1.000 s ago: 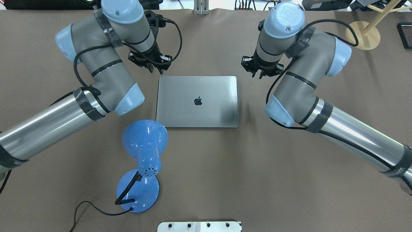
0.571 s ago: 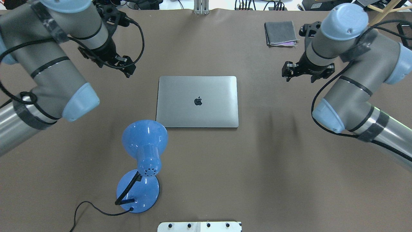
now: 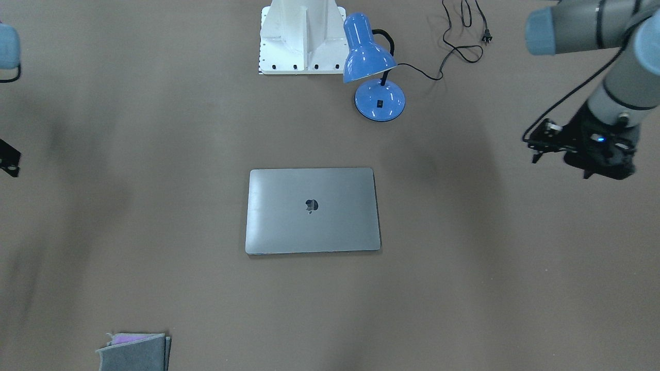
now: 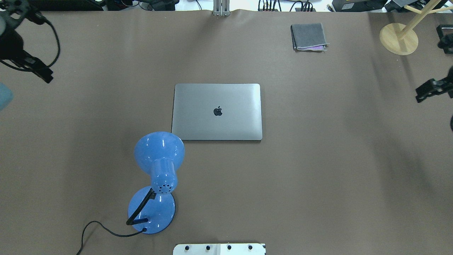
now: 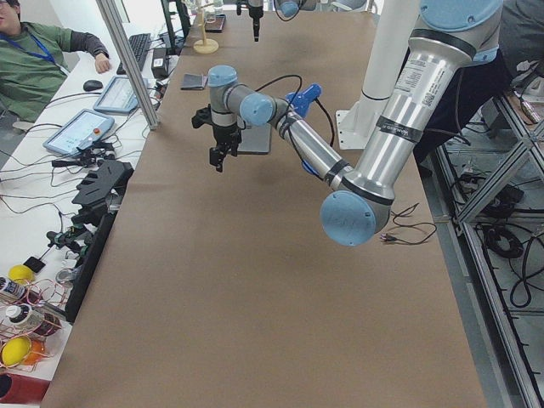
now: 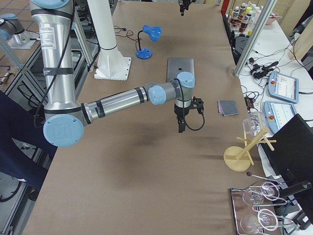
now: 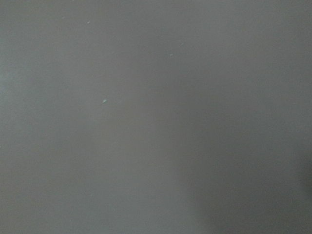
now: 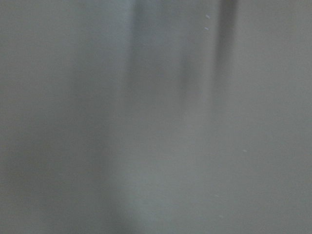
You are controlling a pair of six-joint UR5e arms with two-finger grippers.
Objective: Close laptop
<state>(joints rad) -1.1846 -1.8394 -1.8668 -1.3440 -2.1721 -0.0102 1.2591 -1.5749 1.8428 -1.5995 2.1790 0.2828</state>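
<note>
And there's the slim space-grey metal laptop (image 4: 217,112), lying flat in the middle of the brown table (image 4: 318,184), lid down, dark apple logo facing up. It looks closed, so the job reads as done and the worry now is undoing it. From the front camera the laptop's edge shows only a thin dark seam. Whether the lid is seated all the way I can't tell, and if it isn't, a bump could pop it ajar. The closest hazard is the glossy blue desk lamp (image 4: 159,159), whose shade hangs just by the laptop's corner on the robot's near-left. A nudge to its base or a tug on its black cord (image 4: 99,228) could tip that shade onto the lid and mark it. The left gripper (image 5: 219,157) hangs well off the laptop's left side and the right gripper (image 6: 180,125) well off its right, both above the table with nothing seen in either, and both pairs of jaws are wide open. Both wrist cameras give only blurred table, so any move toward the laptop would go in blind and could scrape the lid. The small folded grey cloth (image 4: 308,36), beyond the laptop's far-right corner, poses no threat.
</note>
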